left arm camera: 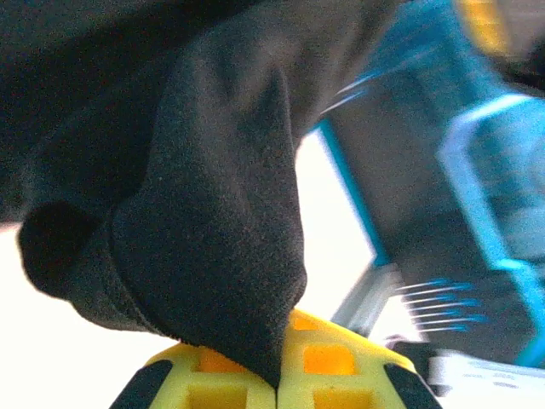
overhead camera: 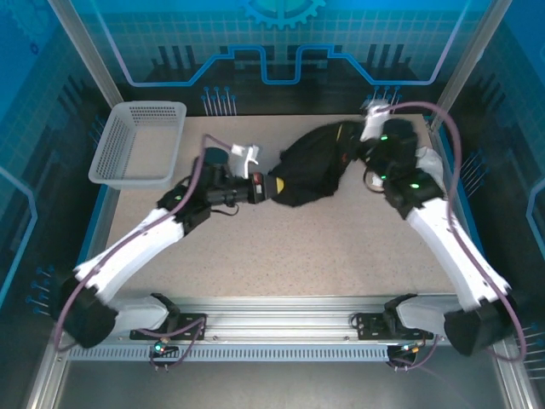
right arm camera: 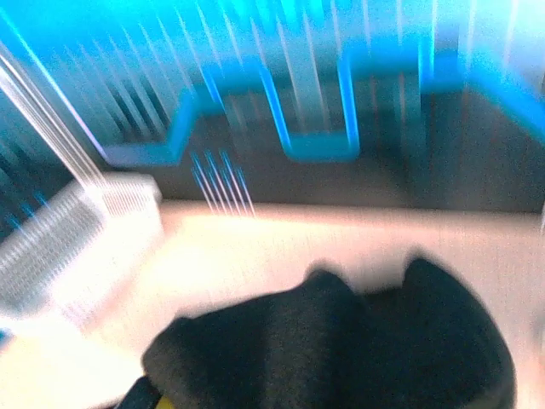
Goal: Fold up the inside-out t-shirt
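The inside-out t-shirt (overhead camera: 311, 166) is a bunched black mass slung between my two grippers over the far middle of the table. My left gripper (overhead camera: 274, 187) holds its left end. In the left wrist view the yellow jaws (left arm camera: 278, 388) are pressed together on a fold of black cloth (left arm camera: 204, 213). My right gripper (overhead camera: 358, 145) is at the shirt's right end. In the right wrist view black cloth (right arm camera: 341, 341) drapes over the jaws and hides them, apart from a sliver of a yellow finger (right arm camera: 156, 397). That gripper is shut, with the cloth bunched in it.
A white mesh basket (overhead camera: 136, 145) stands at the table's far left, also in the right wrist view (right arm camera: 51, 247). The speckled tabletop (overhead camera: 298, 247) stretches bare in front of the shirt. Frame posts and blue panels close in the back and sides.
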Available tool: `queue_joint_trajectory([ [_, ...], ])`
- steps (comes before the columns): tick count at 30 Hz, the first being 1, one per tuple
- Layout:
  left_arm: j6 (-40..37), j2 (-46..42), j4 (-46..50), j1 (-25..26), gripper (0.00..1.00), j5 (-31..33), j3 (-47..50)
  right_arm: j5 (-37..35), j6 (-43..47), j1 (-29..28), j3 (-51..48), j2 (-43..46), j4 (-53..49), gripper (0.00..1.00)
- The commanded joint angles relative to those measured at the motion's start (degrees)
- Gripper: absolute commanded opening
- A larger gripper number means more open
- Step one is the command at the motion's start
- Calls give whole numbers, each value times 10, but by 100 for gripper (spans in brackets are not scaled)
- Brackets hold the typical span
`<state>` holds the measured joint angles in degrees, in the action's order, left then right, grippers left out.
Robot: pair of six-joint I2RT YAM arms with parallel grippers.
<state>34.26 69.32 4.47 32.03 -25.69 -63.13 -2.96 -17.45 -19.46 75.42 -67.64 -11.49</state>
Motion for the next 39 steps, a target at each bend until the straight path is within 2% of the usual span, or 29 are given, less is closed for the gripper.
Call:
queue_joint_trajectory([
  [1, 1, -41, -32, 2, 0, -30, -36, -6, 64, 2, 88, 0, -26, 0],
  [5, -28, -43, -8, 0, 0, 24, -63, 26, 55, 1, 174, -81, -39, 0],
  [8, -36, -34, 28, -14, 0, 83, -60, 78, 44, -1, 266, -191, -90, 0],
  [11, -5, -33, 32, -59, 0, 111, -21, 108, 58, -4, 403, -338, -222, 24],
  [13, 22, -30, 28, -93, 0, 102, 8, 77, 72, -5, 465, -417, -320, 41],
  [15, 29, -26, 36, -110, 0, 98, 29, 62, 80, -7, 404, -407, -325, 49],
  [16, 26, -24, 39, -114, 0, 97, 39, 69, 79, -9, 337, -376, -298, 54],
  [18, 13, -22, 58, -116, 0, 102, 51, 87, 73, -20, 195, -301, -229, 69],
  [20, -1, -21, 77, -118, 0, 114, 63, 88, 70, -39, 77, -233, -199, 74],
  [24, -9, -22, 93, -128, 0, 117, 83, 42, 53, -89, -118, -129, -201, 74],
  [28, -14, -23, 101, -131, 0, 112, 89, 4, 14, -111, -236, -76, -204, 73],
  [33, -14, -30, 106, -131, 0, 114, 92, -57, -24, -107, -282, -97, -214, 69],
  [36, -13, -41, 106, -131, 0, 117, 96, -31, -39, -103, -284, -137, -187, 68],
  [37, -13, -44, 106, -132, 0, 121, 96, -24, -42, -102, -277, -160, -185, 62],
  [39, -13, -50, 114, -134, 0, 128, 89, -35, -35, -99, -253, -192, -202, 29],
])
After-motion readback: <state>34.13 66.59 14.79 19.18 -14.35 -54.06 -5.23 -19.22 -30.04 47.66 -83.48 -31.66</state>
